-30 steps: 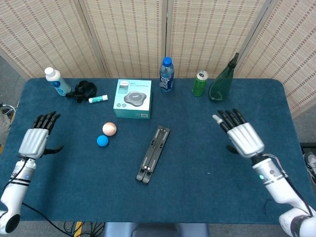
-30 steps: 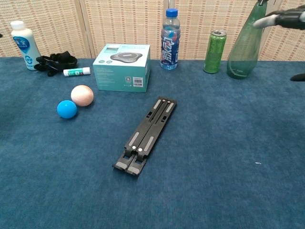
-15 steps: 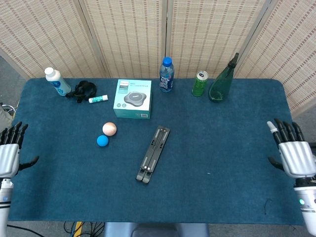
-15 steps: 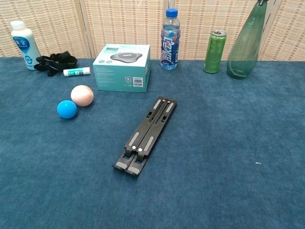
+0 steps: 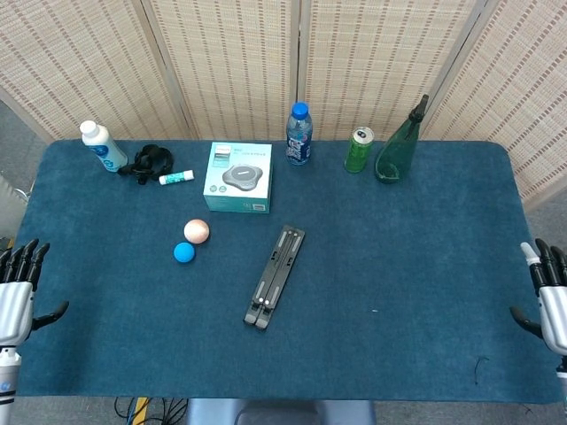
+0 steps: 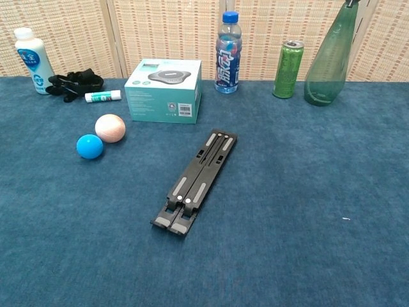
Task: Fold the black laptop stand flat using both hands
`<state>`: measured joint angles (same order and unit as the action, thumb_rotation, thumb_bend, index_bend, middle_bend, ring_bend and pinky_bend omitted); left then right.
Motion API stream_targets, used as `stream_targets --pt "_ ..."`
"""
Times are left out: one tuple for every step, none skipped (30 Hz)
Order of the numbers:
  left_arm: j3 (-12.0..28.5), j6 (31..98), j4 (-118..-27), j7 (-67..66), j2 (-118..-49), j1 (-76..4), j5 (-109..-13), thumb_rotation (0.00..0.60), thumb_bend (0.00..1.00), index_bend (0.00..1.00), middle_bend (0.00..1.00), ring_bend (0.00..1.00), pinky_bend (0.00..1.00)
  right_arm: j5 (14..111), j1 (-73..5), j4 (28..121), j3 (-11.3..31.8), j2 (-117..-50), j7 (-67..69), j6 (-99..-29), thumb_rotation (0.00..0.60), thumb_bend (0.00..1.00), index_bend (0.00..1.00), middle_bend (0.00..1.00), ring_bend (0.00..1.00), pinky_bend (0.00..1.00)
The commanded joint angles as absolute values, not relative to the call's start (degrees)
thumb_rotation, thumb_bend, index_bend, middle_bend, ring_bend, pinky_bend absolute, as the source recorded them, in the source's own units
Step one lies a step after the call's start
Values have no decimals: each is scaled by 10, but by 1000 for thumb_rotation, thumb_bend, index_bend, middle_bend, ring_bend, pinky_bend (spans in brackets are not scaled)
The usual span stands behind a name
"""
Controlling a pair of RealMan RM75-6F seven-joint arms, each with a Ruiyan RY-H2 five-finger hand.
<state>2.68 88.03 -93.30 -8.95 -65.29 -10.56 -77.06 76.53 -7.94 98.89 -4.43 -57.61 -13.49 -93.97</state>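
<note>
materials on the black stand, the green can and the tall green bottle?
Black folding laptop stand: looks like matte plastic or coated metal, dull black bars with pale pads; can't tell which.
Green drink can: likely aluminium, with a silver rim and a glossy printed wall.
Tall green bottle: translucent, the screen shows through; glass or clear plastic.

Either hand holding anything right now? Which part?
Nothing held. Left hand and right hand are open at the table edges; the laptop stand lies untouched.

The black laptop stand [image 5: 274, 276] lies folded flat and closed, set diagonally at the table's middle.
</note>
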Motion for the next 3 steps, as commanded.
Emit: stream_targets --pt "28 879 -937 -90 -653 -102 -770 600 146 0 0 0 0 770 -74 986 -38 -580 -135 -937 600 106 0 0 0 0" --pt "29 879 -937 -91 -653 -101 -770 600 146 0 0 0 0 770 -72 985 -36 -581 -134 -935 600 106 0 0 0 0" --pt "29 878 -938 -91 -652 -100 -770 600 146 0 0 0 0 770 -71 984 -34 -581 -134 -933 600 106 0 0 0 0"
